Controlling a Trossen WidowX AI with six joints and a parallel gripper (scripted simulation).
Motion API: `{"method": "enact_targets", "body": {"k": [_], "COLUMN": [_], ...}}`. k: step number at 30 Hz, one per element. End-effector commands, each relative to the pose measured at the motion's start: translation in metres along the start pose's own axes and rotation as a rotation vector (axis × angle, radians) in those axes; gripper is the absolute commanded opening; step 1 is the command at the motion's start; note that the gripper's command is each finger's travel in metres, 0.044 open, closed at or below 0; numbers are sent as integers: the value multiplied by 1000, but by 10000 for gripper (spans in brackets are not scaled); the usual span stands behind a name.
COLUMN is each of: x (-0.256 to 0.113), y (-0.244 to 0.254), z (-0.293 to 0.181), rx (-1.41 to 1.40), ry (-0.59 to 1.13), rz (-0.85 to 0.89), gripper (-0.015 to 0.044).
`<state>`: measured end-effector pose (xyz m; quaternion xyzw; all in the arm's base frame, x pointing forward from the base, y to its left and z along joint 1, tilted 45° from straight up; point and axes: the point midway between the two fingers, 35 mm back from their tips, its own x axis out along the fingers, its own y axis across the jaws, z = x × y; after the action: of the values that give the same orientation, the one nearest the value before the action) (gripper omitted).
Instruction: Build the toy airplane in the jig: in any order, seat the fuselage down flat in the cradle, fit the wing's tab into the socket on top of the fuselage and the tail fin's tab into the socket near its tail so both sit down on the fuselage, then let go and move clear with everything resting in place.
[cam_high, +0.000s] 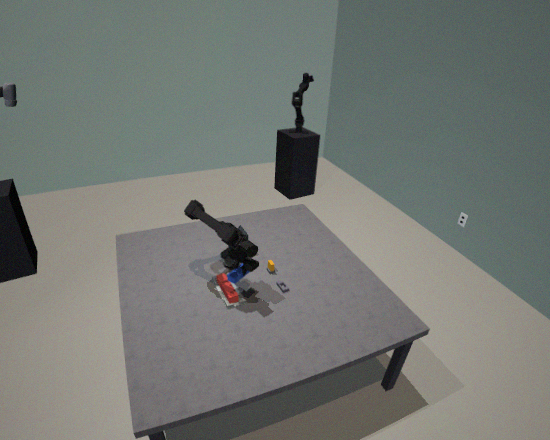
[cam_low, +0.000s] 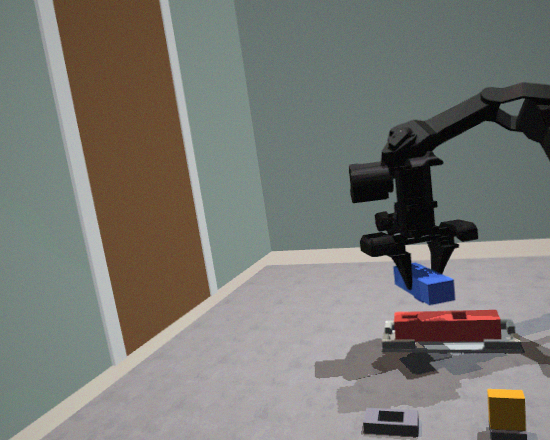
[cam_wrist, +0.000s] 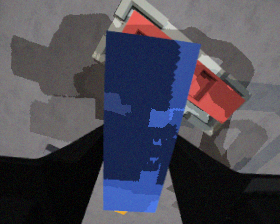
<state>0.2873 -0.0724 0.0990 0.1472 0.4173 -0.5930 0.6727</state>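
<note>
The red fuselage (cam_high: 227, 288) (cam_low: 447, 327) (cam_wrist: 227, 102) lies flat in the pale cradle (cam_high: 230, 304) (cam_low: 398, 346), with dark sockets in its top. My gripper (cam_low: 425, 280) (cam_wrist: 137, 131) is shut on the blue wing (cam_high: 236, 275) (cam_low: 440, 291) (cam_wrist: 140, 90), across its width. The wing hangs level above the fuselage with a gap between them. In the wrist view it covers the fuselage's middle and runs at a slant to it. Its tab is hidden. The yellow tail fin (cam_high: 271, 265) (cam_low: 506, 410) stands upright in a dark base, apart from the cradle.
A small grey holder (cam_high: 283, 287) (cam_low: 400, 427) with a dark recess lies on the table (cam_high: 225, 360) (cam_low: 240, 360) near the tail fin. The arm's shadows fall around the cradle. Another arm stands on a black pedestal (cam_high: 296, 165) beyond the table.
</note>
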Motion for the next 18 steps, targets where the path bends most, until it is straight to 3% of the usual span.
{"method": "enact_targets", "body": {"k": [1,18], "x": [2,14], "y": [-12,-62], "z": [6,21], "rx": [75,370], "ry": [-7,-26], "rz": [2,-9], "gripper": [0,0]}}
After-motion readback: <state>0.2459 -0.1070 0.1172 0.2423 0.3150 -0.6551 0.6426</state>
